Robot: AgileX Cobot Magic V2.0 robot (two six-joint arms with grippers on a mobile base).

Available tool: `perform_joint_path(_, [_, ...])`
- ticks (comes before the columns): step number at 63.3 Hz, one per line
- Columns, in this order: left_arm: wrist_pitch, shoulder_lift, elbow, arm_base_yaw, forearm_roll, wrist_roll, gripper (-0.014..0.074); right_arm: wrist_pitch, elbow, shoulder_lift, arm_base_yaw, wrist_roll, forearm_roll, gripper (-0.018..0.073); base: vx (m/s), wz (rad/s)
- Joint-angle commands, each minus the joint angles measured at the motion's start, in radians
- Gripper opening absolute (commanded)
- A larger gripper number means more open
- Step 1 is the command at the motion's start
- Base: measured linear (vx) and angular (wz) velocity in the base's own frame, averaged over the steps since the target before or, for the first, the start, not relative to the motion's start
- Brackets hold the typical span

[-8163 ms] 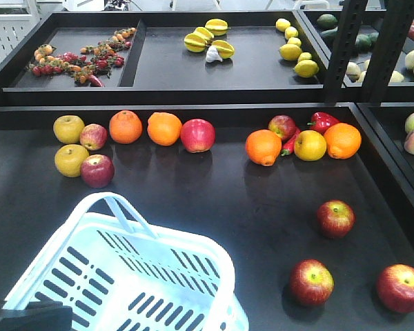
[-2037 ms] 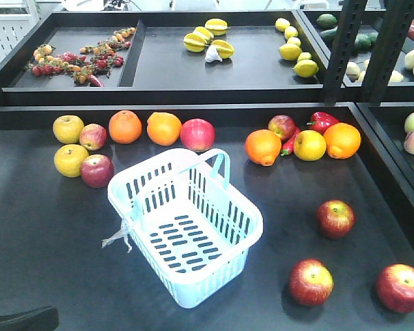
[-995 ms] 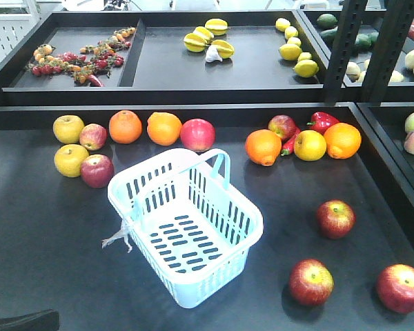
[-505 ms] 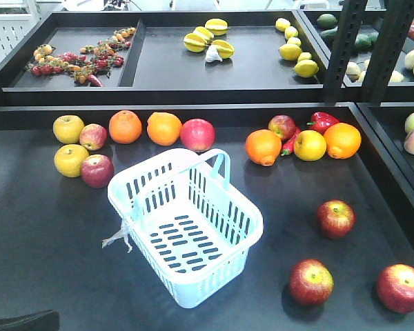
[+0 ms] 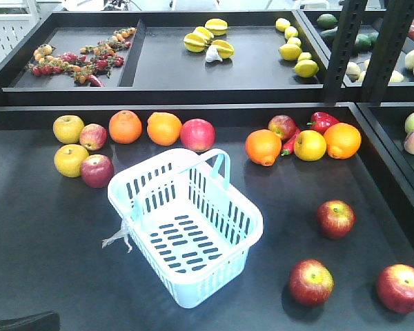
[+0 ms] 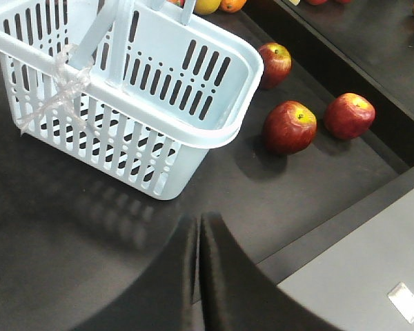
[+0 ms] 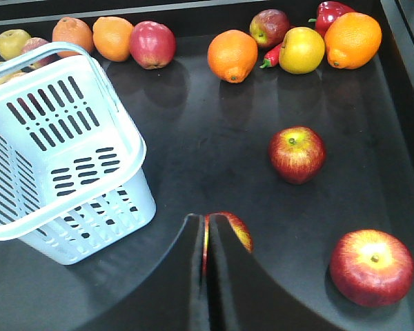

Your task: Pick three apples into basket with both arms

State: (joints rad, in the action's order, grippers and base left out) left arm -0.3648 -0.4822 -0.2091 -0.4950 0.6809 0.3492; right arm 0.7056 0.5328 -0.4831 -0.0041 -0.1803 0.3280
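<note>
Oranges (image 5: 164,128), yellow apples (image 5: 70,160), red pepper (image 5: 323,121); perhaps lemons (image 5: 290,50) behind.

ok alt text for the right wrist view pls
The right gripper, shut, fills the bottom centre and half hides one apple; a second apple and a third apple lie to its right on the black tray. The empty basket stands at left, and oranges and other fruit line the back edge.

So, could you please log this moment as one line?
basket empty | three red apples on table, to its right | left gripper shut, empty | right gripper shut, empty
</note>
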Motion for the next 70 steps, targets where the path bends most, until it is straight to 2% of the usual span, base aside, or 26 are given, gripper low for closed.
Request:
perform_joint_path(1, [0.042,0.001,-0.029,-0.002,0.017,-0.002,-0.0008,-0.055,0.028,-0.011,-0.005,-0.012,0.014,-0.0001,0.0,0.0])
perform_joint_path(15, [0.039,0.001,-0.029,-0.002,0.017,-0.002,-0.0008,-0.014,0.081,-0.118,-0.005,-0.04,-0.008,0.0009,0.0,0.0])
perform_joint_path(24, [0.039,0.001,-0.029,-0.002,0.017,-0.002,-0.0008,0.019,0.175,-0.248,-0.005,-0.089,-0.011,0.0081,0.0,0.0])
perform_joint_path(31, [0.039,0.001,-0.029,-0.002,0.017,-0.002,-0.0008,0.042,0.238,-0.344,-0.005,-0.123,-0.009,0.0214,0.0,0.0])
perform_joint_path(42, [0.039,0.001,-0.029,-0.002,0.017,-0.002,-0.0008,0.039,0.289,-0.473,-0.005,-0.159,-0.013,0.0538,0.0,0.0])
perform_joint_path(49, [0.039,0.001,-0.029,-0.002,0.017,0.001,-0.0008,0.038,0.312,-0.553,-0.005,-0.164,-0.013,0.0663,0.0,0.0])
perform_joint_path(55, [0.039,0.001,-0.029,-0.002,0.017,0.006,-0.0008,0.052,0.34,-0.622,-0.005,-0.172,-0.004,0.0691,0.0,0.0])
perform_joint_path(65, [0.039,0.001,-0.029,-0.002,0.017,0.006,-0.0008,0.108,0.407,-0.772,-0.005,-0.175,0.022,0.0664,0.0,0.0])
perform_joint_path(70, [0.039,0.001,-0.029,-0.002,0.017,0.006,-0.0008,0.128,0.441,-0.849,0.01,-0.211,0.051,0.0642,0.0,0.0])
